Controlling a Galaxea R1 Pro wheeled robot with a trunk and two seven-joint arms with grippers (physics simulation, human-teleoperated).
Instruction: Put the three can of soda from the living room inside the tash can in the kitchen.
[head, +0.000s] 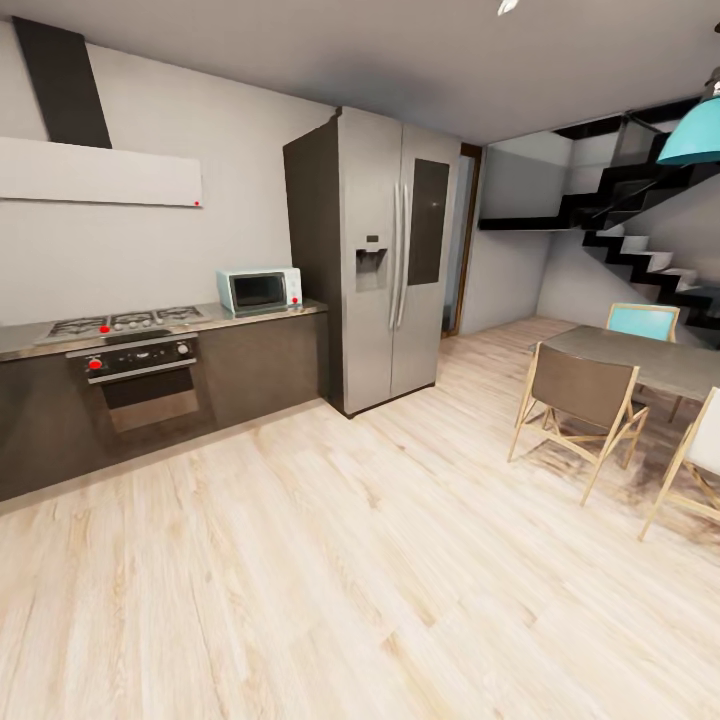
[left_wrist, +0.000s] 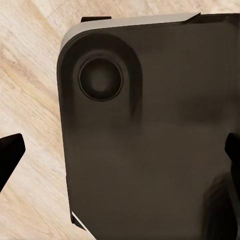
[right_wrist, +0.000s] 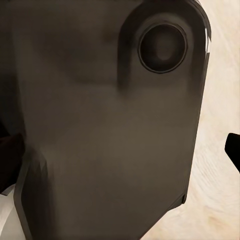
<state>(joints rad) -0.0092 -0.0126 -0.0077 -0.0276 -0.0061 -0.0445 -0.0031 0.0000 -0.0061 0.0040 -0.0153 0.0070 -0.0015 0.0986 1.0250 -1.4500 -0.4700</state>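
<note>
You stand in the kitchen (head: 300, 560) near the fridge (head: 385, 260), no cans or bin ahead, both claws spread wide and empty.

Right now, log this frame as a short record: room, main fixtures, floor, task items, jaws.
room: kitchen with dining corner
fixtures: fridge, microwave on the counter, oven under the hob
dining: table, chairs, staircase behind
floor: light wood
task items: no cans or bin seen
jaws: both wrist views face the robot's dark base; state unclear

light wood floor (head: 380, 560), chairs (head: 580, 400), fridge (head: 385, 260) standing on it
</note>
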